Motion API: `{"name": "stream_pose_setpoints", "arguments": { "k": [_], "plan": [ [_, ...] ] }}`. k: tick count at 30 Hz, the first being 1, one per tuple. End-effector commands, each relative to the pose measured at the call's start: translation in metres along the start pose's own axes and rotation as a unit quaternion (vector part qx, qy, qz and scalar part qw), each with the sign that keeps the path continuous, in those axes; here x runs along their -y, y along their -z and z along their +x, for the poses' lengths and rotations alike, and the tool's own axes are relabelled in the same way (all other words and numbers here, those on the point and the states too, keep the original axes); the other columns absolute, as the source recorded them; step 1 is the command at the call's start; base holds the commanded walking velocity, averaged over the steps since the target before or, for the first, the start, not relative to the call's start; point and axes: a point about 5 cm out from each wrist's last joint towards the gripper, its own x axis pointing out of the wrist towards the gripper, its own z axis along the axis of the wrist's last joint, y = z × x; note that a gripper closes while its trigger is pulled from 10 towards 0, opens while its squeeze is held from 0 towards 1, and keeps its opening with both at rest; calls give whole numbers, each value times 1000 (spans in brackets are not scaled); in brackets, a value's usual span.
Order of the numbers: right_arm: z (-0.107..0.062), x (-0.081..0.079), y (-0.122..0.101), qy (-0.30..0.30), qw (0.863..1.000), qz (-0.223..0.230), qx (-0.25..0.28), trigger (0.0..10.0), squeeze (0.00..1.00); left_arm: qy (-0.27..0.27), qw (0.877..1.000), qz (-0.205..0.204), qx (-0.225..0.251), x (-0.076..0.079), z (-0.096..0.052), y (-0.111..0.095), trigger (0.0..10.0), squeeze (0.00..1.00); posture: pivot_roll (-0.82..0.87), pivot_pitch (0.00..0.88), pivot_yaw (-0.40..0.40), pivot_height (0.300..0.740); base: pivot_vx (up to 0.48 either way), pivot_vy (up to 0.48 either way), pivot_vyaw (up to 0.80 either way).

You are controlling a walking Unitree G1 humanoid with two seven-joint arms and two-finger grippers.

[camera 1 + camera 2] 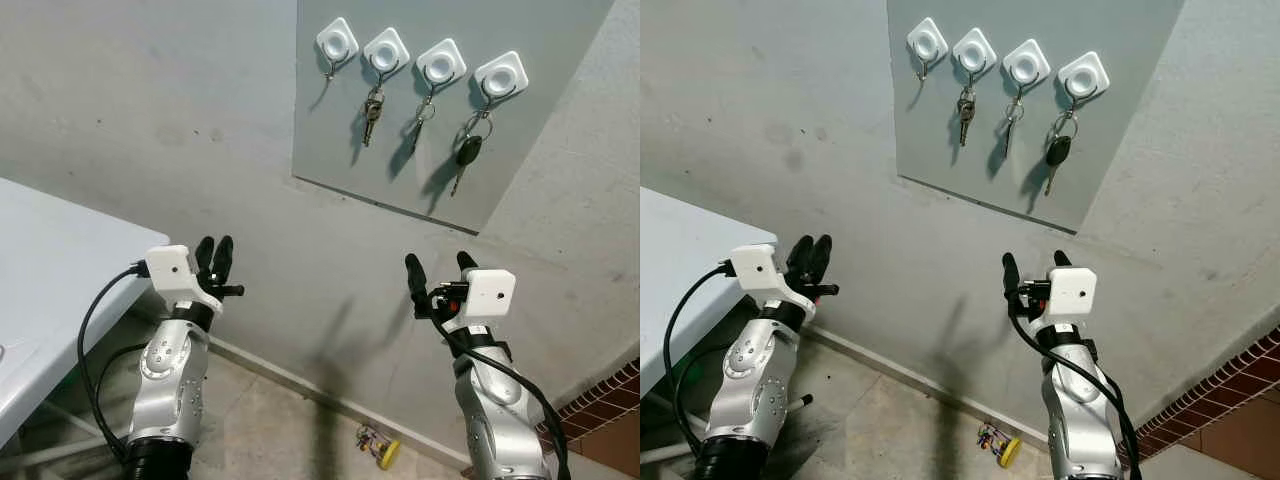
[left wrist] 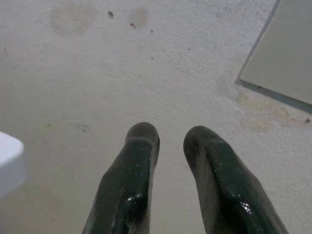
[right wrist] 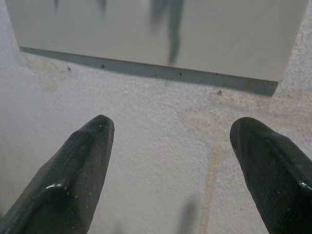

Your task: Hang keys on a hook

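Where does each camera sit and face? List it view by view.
Left eye: head, looking at the wall panel with four hooks; both arms show.
Right eye: head, same scene, shifted sideways.
Left wrist: along the left gripper, jaws slightly apart, toward the wall.
Right wrist: along the right gripper, jaws wide, toward the panel's lower edge.
Both wrist views share the panel.

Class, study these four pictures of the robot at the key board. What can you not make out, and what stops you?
- Small yellow thing on the floor: too small to identify, eye views.
- Key teeth and any labels on the car key: too small.
- Table: cut off by the left edge.
- Board in the right wrist view: its hooks lie beyond the top edge.
- Left hand: nearly shut, nothing seen between its fingers.
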Motion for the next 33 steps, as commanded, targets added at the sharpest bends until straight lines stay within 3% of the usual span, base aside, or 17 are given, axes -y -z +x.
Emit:
{"name": "stream_pose_setpoints", "arguments": {
  "k": [1, 33],
  "plan": [
    [0, -1, -3, 2, 1000, -7, 3, 10000, 0, -3, 1000, 5, 1, -1, -2, -2, 10000, 0, -70, 0, -30, 740, 0, 0, 0],
    [-5, 2, 0, -4, 1000, -19, -22, 10000, 0, -2, 1000, 8, -9, 0, -3, 0, 10000, 0, -82, 0, -37, 740, 0, 0, 0]
  ]
}}
